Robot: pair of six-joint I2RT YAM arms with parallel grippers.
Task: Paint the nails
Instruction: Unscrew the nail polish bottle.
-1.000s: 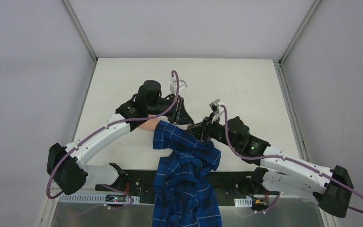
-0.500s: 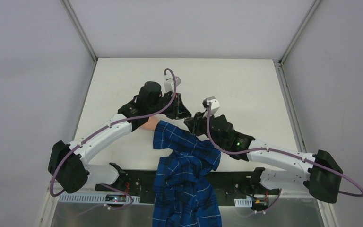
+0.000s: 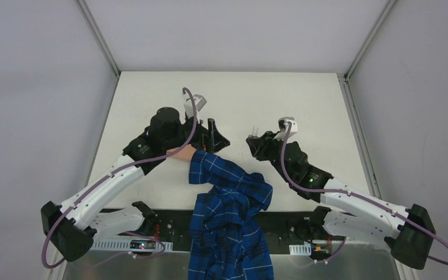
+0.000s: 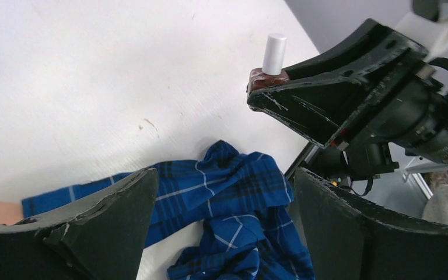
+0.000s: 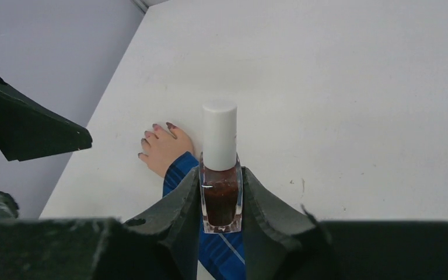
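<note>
Your right end effector [image 5: 220,195]: clamped on polish bottle [image 5: 220,143], cap on.
Your left end effector [image 4: 221,186]: apart, empty.
Nails [image 5: 170,125]: already dark; likely painted, or no painting begun.

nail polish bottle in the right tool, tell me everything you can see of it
The small clear glass nail polish bottle has a squarish body filled with dark reddish-brown polish and a tall white cylindrical cap, which is on. It is clamped between the two black fingers of the right tool, which press on its glass sides while the cap sticks out beyond them. Only those fingers visibly touch it; its base is clear of the white table.
</note>
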